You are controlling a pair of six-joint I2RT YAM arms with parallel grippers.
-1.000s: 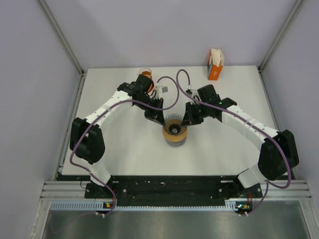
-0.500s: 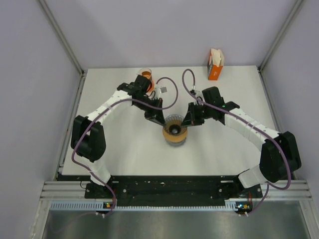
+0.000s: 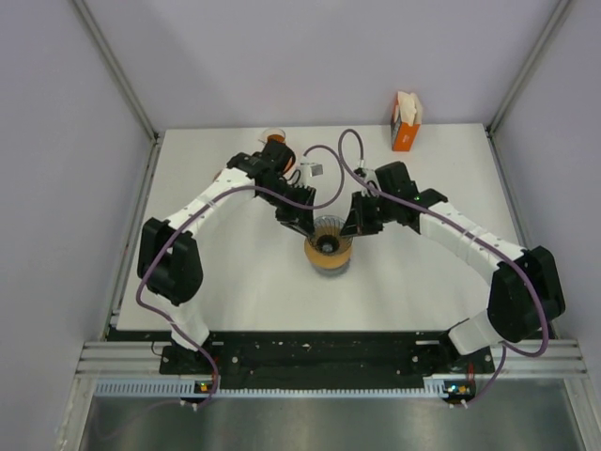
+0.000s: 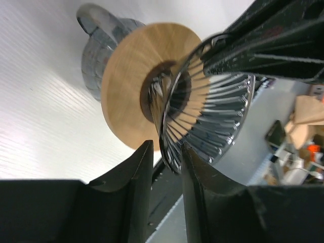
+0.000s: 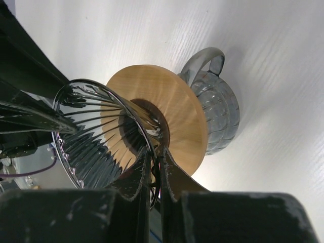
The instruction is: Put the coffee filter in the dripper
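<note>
The dripper [image 3: 329, 235] is a ribbed glass cone in a wooden collar [image 4: 126, 91], seated on a glass server [image 5: 217, 116] mid-table. My right gripper [image 3: 355, 225] is at its right side, shut on the cone's rim [image 5: 154, 152]. My left gripper [image 3: 305, 224] is at the cone's left side, and its jaws stand apart [image 4: 167, 147]. The glass rim lies between them against the right finger, clear of the left one. White coffee filters stick out of an orange box [image 3: 406, 120] at the back right. No filter shows inside the cone.
An orange cup [image 3: 275, 141] stands at the back, behind my left arm. A small grey-and-white item [image 3: 309, 170] is part of my left gripper's mount. Grey walls close in the table on three sides.
My left gripper's jaws have parted from the dripper's rim, and that arm has shifted slightly right. The right gripper keeps its hold, and the dripper has stayed put.
</note>
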